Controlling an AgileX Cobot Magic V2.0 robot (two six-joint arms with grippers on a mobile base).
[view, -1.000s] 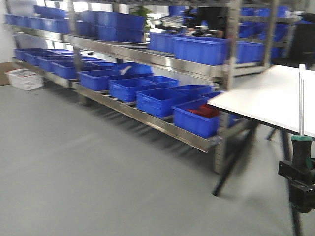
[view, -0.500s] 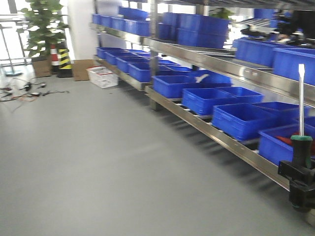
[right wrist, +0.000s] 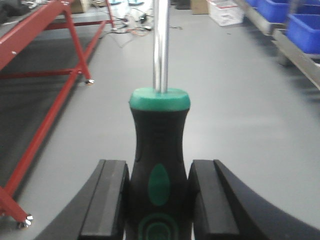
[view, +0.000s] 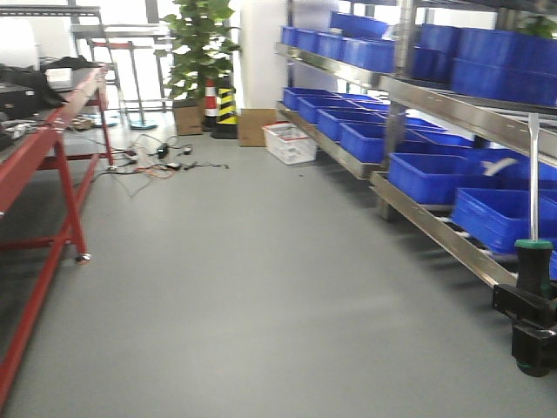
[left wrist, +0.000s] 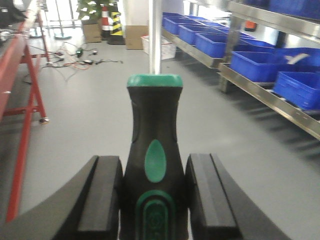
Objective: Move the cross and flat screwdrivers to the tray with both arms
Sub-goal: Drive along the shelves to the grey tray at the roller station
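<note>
Black-and-green-handled steel-shafted screwdriver [left wrist: 152, 115] clamped in your left black clamp gripper [left wrist: 154, 195], twin screwdriver [right wrist: 160, 130] clamped in your right gripper [right wrist: 160, 200].

Left hand [left wrist: 154, 172], right hand [right wrist: 159, 175]: black. Left screwdriver [left wrist: 152, 115], right screwdriver [right wrist: 159, 125]: black handles, green caps and ovals, silver shafts. Bins [view: 431, 174], right of frame: blue. Floor [view: 244, 287]: grey.

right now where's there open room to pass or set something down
Open: the grey floor between the red table and the shelf rack. Crowded: cables and a white crate by the plant; the rack is packed with blue bins.
</note>
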